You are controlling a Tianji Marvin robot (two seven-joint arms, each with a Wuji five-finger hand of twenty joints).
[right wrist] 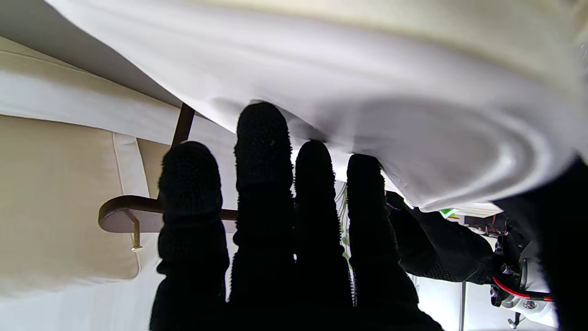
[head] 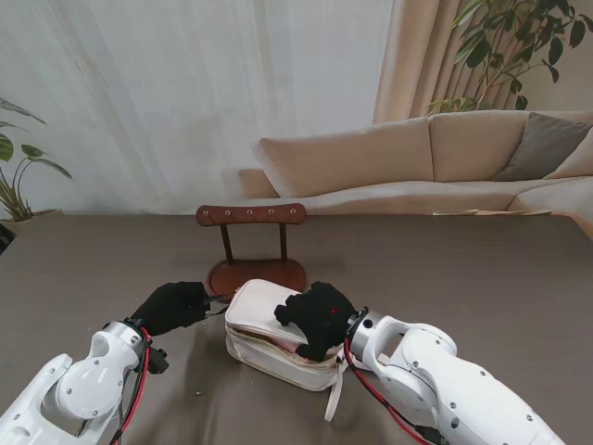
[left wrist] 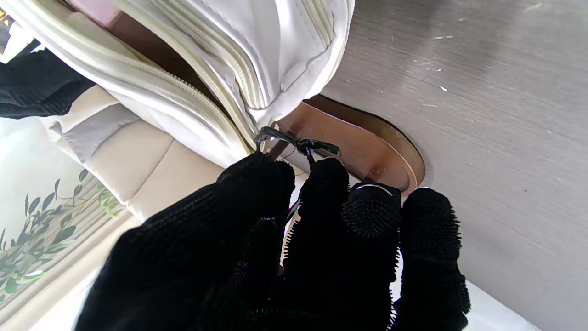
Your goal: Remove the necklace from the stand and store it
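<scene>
The necklace itself can't be made out; only a thin black tie (left wrist: 298, 143) shows at the pouch's (head: 269, 336) zipper end, pinched by the left hand (head: 173, 307), curled low beside the pouch. The right hand (head: 318, 318) grips the pouch at its right end, holding it steady. The wooden stand (head: 252, 243) rises just beyond on the desk (head: 482, 278).

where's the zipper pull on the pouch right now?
In the left wrist view the black zipper pull sits at the white pouch's corner, pinched by the left hand, just beside the stand's wooden base.
</scene>
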